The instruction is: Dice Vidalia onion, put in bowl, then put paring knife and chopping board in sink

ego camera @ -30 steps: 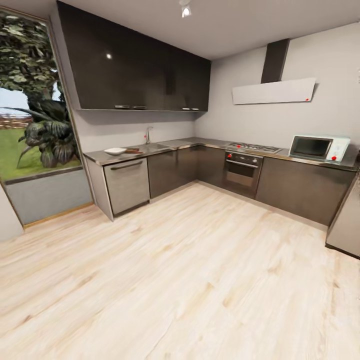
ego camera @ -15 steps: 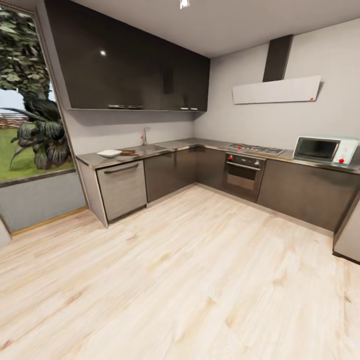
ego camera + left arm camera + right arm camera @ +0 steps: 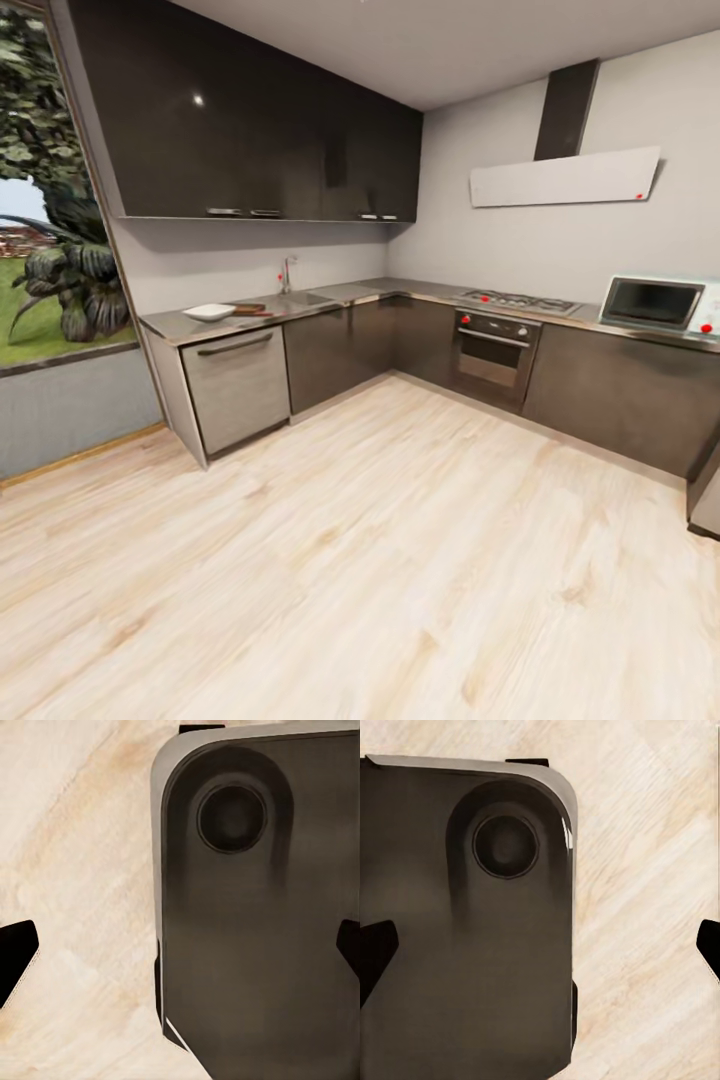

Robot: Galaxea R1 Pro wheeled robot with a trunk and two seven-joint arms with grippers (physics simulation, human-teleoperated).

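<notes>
White glossy square bowl (image 3: 209, 312) on the long grey countertop (image 3: 170, 326), contents indiscernible, dark brown chopping board (image 3: 249, 309) just beside it, steel sink (image 3: 305, 298) further along, left gripper (image 3: 180, 952) and right gripper (image 3: 540, 949) spread wide, unladen, above pale wood floor (image 3: 380, 540)

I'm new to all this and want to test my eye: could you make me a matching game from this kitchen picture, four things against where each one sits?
Things:
1. white bowl
2. microwave
3. tap
4. oven

Places:
A. under the gas hob
B. far right of the countertop
C. countertop end nearest the window
D. against the backsplash, behind the sink

Pairs: 1-C, 2-B, 3-D, 4-A
</notes>
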